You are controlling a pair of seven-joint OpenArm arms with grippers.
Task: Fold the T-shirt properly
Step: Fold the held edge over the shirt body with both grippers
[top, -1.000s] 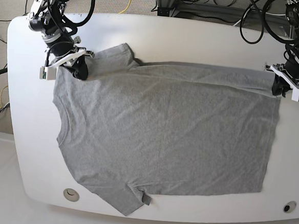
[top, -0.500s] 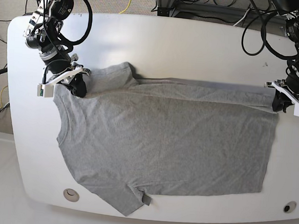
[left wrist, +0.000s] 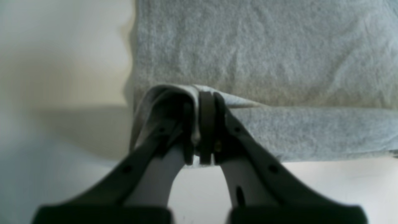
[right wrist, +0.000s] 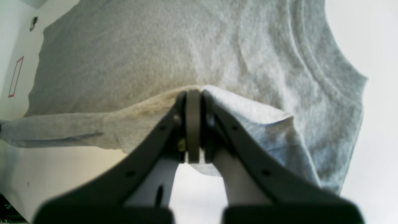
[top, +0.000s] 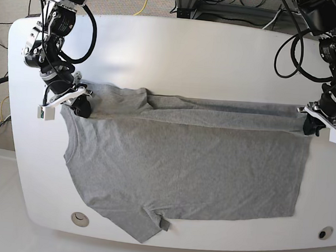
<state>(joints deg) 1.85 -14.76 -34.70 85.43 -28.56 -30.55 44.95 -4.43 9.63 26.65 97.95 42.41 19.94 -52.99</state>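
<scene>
Both arms have dragged the far edge toward the near side since a second ago; fold band is wider. Right gripper clamped shut on the shoulder, left gripper shut on the hem corner. T-shirt lies flat on the table. Keep the edge taut and the arms level; lay it parallel to the near edge.

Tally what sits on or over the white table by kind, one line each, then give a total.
Grey T-shirt: 1
Robot grippers, the left gripper and the right gripper, each with jaws shut on the shirt's far edge: 2
White table itself: 1
Total: 4
</scene>
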